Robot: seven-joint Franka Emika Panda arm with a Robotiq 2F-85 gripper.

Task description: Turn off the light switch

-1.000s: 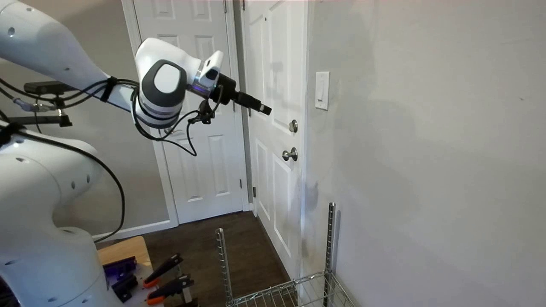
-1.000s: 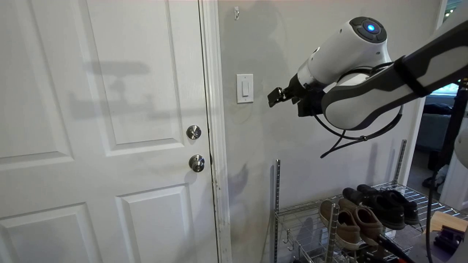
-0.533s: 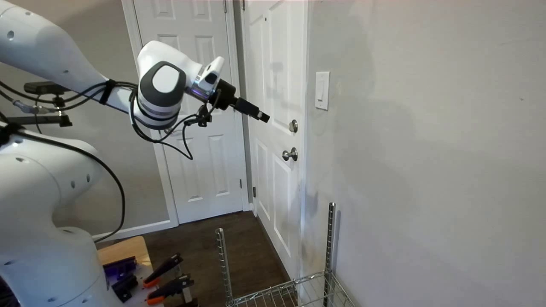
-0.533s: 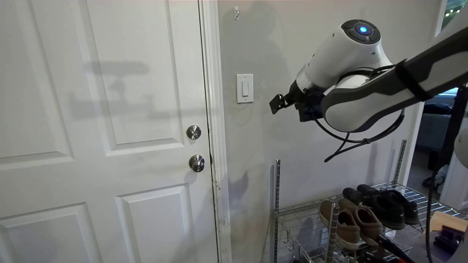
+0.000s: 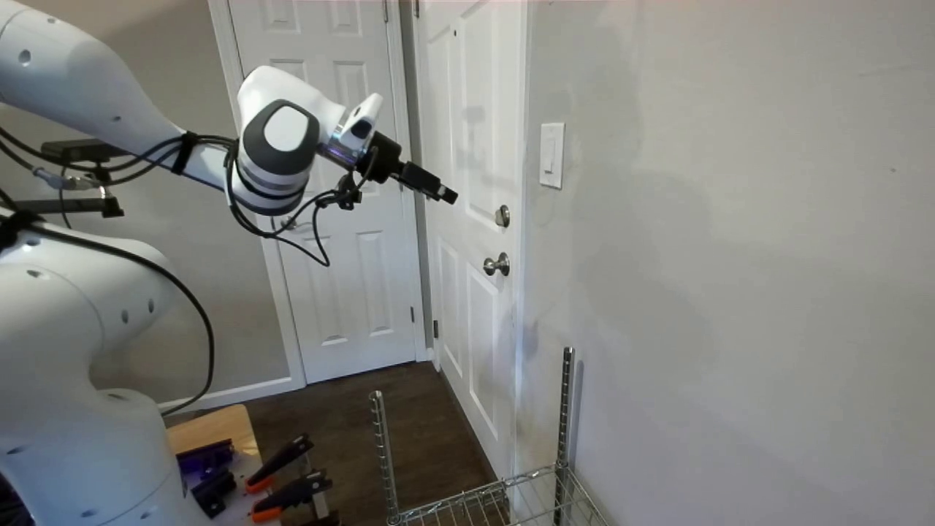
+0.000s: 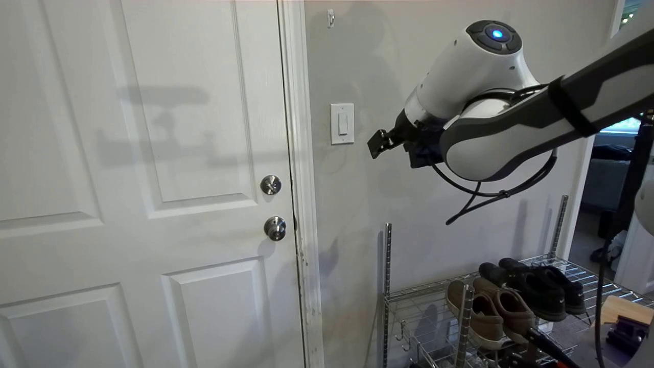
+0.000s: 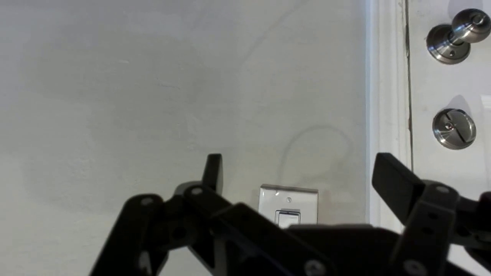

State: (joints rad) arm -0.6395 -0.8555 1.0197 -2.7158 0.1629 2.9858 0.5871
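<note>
1. Your black, two-fingered end effector (image 7: 300, 168) hangs in mid-air before a painted grey wall (image 5: 730, 248), its dark fingers (image 7: 397, 188) spread wide apart with nothing held between them.
2. The target, a small, white, upright rectangular light switch (image 6: 342, 123), sits on that wall just beside a white door frame (image 6: 302, 184), higher than the round, metallic door knob (image 6: 275, 228).
3. From the wrist, the light switch shows in the span between your fingers, partly hidden behind the end effector; only one end of its white rocker (image 7: 288, 219) is visible.
4. Done so far, it seems: a rough line-up and little more. In an exterior view, your end effector (image 5: 451, 196) hangs apart from the wall, with no contact made.
5. Left to do, by all appearances: the rest of the approach, the press itself and a withdrawal.
6. Whether the rocker now stands on or off cannot be told from here, so which end you must push is unconfirmed. Fingers this far apart could straddle the rocker; bringing them together, or aiming a single tip, looks the safer course.
</note>
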